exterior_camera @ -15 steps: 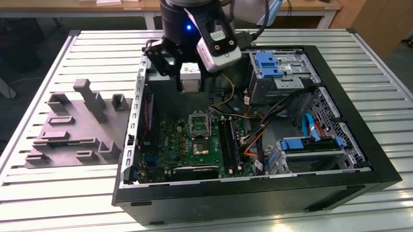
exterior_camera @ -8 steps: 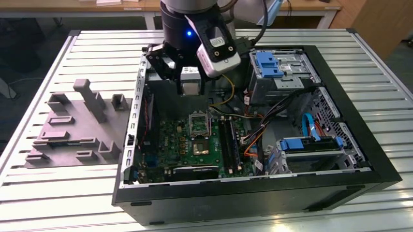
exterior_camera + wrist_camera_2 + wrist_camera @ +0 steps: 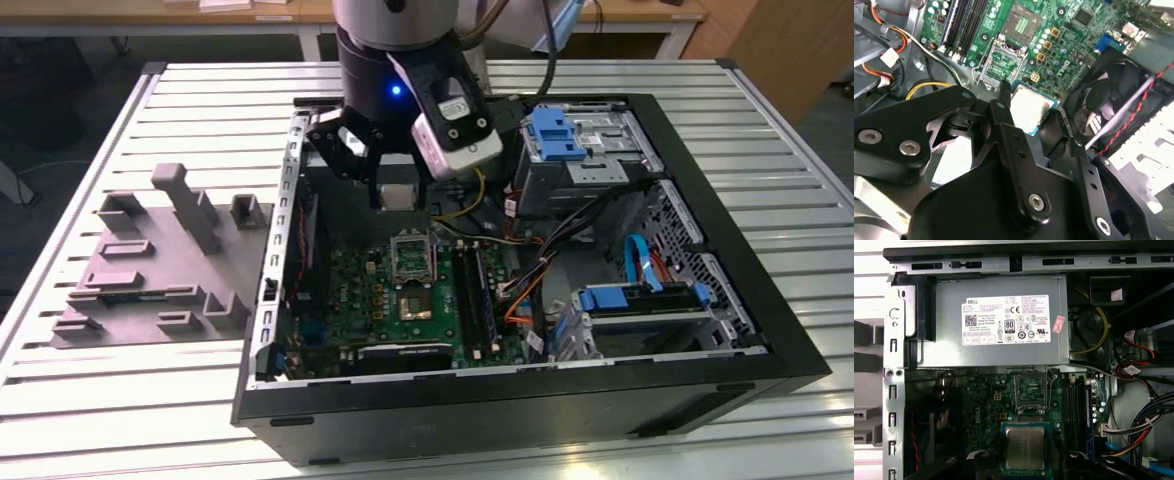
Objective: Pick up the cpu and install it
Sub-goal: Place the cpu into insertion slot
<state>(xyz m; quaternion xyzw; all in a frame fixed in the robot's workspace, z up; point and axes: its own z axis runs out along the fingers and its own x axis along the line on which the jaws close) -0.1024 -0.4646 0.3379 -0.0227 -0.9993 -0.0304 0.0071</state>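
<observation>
The claw (image 3: 396, 188) is closed on the cpu (image 3: 1025, 448), pinching it by two opposite edges. It holds the chip clear of the motherboard (image 3: 387, 300) inside the open computer case (image 3: 507, 420). In the exterior view the chip hangs at about 12 o'clock of the metal-framed socket (image 3: 411, 252); in the first wrist view its pale top faces up.

The step in hand looks like carrying the chip across to the socket. Doing it well likely means keeping it flat, squaring its sides to the frame and lowering it straight, so that no corner lands first.

Room is tight. Memory slots (image 3: 470, 290) and loose cables (image 3: 534, 265) lie at 3 o'clock of the socket, and the case wall (image 3: 283, 250) is at 9 o'clock. The grey power supply (image 3: 999, 340) stands near the frame, and a black fan (image 3: 1114, 95) is close beside the claw. A grey fixture tray (image 3: 147, 270) rests on the surface (image 3: 134, 400) at 9 o'clock of the case, right beside it.
</observation>
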